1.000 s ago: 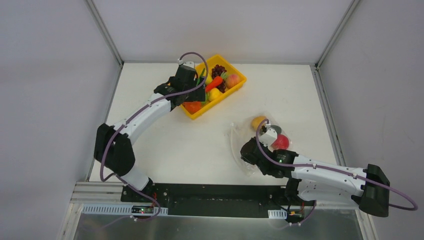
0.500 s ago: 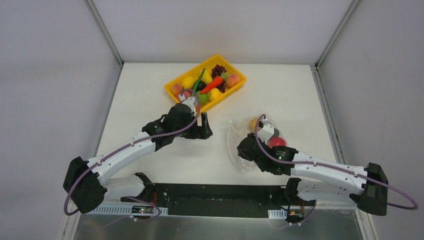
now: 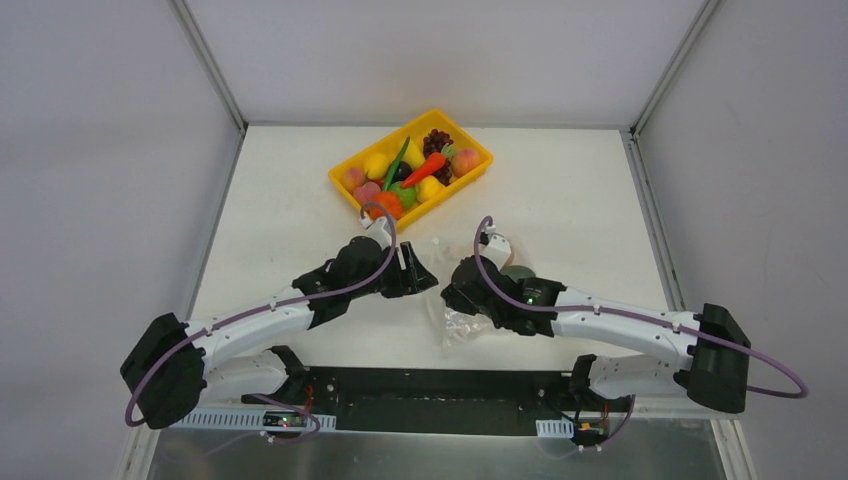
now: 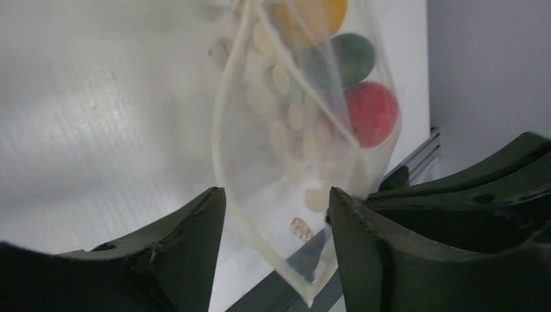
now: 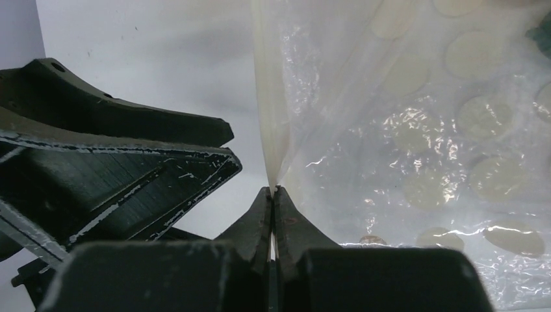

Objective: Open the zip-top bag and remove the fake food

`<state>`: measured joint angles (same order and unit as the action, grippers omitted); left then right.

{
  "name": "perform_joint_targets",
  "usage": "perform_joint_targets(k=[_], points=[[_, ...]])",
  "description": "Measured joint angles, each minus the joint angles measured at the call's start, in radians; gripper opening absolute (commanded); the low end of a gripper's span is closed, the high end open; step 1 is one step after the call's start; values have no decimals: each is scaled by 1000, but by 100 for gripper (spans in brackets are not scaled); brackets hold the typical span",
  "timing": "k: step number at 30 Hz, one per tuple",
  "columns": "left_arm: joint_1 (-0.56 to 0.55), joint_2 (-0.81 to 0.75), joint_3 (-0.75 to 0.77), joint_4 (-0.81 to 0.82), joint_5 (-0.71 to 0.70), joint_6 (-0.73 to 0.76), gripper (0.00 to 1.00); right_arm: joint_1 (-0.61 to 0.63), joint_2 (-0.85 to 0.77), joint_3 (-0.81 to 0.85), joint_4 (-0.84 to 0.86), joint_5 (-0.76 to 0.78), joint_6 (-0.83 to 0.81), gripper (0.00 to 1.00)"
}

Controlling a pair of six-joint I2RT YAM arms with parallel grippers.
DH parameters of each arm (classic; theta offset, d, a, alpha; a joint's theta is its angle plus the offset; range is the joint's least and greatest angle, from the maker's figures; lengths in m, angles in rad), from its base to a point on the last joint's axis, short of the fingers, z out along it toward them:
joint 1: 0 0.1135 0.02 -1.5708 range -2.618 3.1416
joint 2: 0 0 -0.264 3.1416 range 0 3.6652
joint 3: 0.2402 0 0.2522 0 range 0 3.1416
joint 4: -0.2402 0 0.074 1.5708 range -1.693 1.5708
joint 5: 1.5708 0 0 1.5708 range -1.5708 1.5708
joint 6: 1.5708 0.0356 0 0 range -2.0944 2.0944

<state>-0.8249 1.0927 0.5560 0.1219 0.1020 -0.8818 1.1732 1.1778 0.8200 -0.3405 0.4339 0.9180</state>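
The clear zip-top bag (image 3: 452,322) lies at table centre, mostly under my right arm. In the left wrist view the bag (image 4: 286,130) holds a yellow-orange fruit (image 4: 312,16), a dark green piece (image 4: 351,56) and a red ball (image 4: 371,114). My right gripper (image 5: 273,189) is shut on the bag's zip edge (image 5: 269,117) and holds it up. My left gripper (image 4: 277,203) is open, and the bag hangs just beyond its fingertips. In the top view the left gripper (image 3: 417,276) and right gripper (image 3: 456,292) are close together.
A yellow tray (image 3: 468,176) at the back centre holds several fake fruits, an orange carrot (image 3: 428,166) and a dark purple grape bunch (image 3: 437,141). Grey walls enclose the table. A metal rail (image 3: 430,390) runs along the near edge.
My left arm has swung from the tray down to the bag and now stops just short of its edge. My right gripper has pulled the bag left toward table centre.
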Motion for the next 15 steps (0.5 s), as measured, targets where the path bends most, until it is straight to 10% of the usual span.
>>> perform_joint_targets(k=[15], points=[[0, 186, -139, 409, 52, -227, 40, 4, 27, 23, 54, 11, 5, 0]])
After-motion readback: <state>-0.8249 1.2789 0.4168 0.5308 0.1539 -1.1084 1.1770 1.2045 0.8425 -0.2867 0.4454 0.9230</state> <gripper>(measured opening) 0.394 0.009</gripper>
